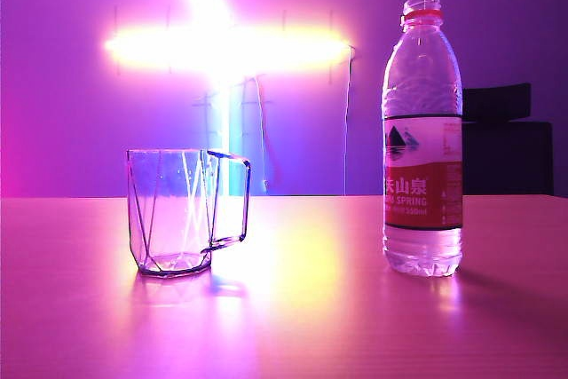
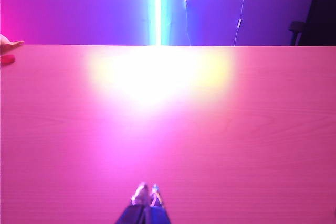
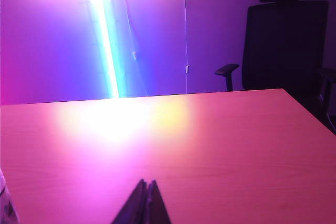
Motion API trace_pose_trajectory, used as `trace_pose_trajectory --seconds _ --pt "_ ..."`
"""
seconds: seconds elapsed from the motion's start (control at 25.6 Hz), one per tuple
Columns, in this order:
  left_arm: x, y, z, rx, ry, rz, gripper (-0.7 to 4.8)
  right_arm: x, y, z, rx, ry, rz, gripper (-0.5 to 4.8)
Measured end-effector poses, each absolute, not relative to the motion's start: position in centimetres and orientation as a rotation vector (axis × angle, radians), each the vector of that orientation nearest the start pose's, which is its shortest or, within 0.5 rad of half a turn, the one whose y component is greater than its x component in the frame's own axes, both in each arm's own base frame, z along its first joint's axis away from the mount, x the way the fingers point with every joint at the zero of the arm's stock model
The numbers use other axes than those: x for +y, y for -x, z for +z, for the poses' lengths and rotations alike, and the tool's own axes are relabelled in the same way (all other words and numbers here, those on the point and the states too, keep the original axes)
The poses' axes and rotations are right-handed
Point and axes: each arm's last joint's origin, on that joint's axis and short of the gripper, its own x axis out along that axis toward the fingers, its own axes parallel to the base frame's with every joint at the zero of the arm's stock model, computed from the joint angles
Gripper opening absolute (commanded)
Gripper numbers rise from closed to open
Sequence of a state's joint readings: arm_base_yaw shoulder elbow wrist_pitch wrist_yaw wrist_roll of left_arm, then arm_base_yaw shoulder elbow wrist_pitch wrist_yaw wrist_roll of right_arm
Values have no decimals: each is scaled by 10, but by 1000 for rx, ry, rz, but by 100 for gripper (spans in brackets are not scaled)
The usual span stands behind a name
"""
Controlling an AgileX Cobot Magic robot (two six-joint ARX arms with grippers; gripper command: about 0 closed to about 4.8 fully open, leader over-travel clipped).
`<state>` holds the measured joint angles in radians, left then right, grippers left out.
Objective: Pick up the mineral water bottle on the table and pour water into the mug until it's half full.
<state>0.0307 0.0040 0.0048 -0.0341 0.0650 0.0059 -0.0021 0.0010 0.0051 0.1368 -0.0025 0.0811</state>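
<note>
- You see the mug (image 1: pixel 185 212) on the left side of the worktop (image 1: pixel 302 326) in the exterior view. It is clear glass with flat cut sides, and it stands upright. Its handle sticks out to the right, toward the bottle.
- You can find no writing on the mug.
- To the right, well apart from the mug, you see the mineral water bottle (image 1: pixel 422 139). It stands upright on the worktop and has no cap on top. A red ring goes around its neck.
- The bottle's label is red and white. It has a small mountain picture, big white Chinese letters, and the word "SPRING" under them. The tiny print below is too small to read.
- You can see clear water (image 1: pixel 422 250) in the bottom of the bottle.
- In the left wrist view, your left hand (image 2: pixel 146 193) is low over the bare worktop, with its two tips together and nothing between them.
- In the right wrist view, your right hand (image 3: pixel 145 188) is also pressed together and holds nothing. A dark office chair (image 3: pixel 286 40) stands behind the worktop.
</note>
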Motion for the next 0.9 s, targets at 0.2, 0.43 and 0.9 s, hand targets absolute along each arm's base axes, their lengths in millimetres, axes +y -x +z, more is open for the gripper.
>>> trace_pose_trajectory --seconds 0.2,0.43,0.9 --pt "1 -98 162 33 -4 -34 -2 0 -96 178 -140 -81 6 -1" --pt "1 -98 162 33 -4 -34 -2 0 -96 178 -140 -81 6 0" --pt "-51 -90 152 147 -45 -520 -2 6 -95 181 -137 -262 251 3"
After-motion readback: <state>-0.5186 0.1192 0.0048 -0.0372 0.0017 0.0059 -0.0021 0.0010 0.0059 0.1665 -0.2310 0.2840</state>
